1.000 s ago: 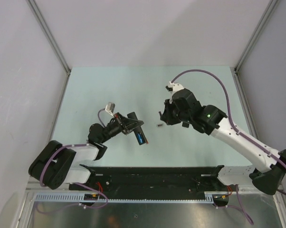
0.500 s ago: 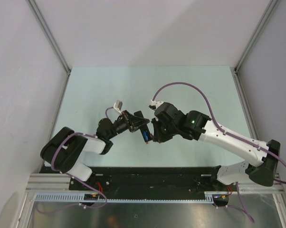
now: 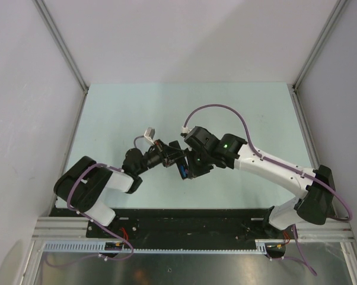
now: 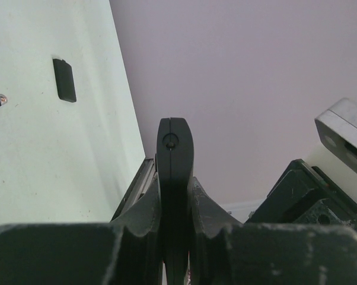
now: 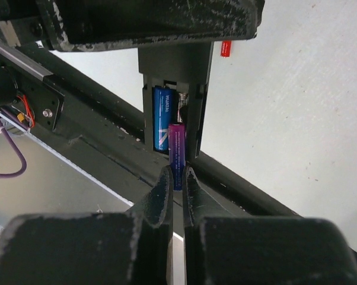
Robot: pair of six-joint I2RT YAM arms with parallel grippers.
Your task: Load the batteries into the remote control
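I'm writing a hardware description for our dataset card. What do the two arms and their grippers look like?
The left arm and right arm have white links and bulky black joints. A purple cable runs along each. A green light glows on the right arm. The left gripper and right gripper are matte black, two-fingered.

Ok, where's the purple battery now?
The purple battery is pinched in the right gripper, centre of the right wrist view, its tip at the slot of the remote control, beside the seated blue battery.

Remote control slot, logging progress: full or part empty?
Part empty: one blue battery seated; the right tool holds a purple battery at the free bay.
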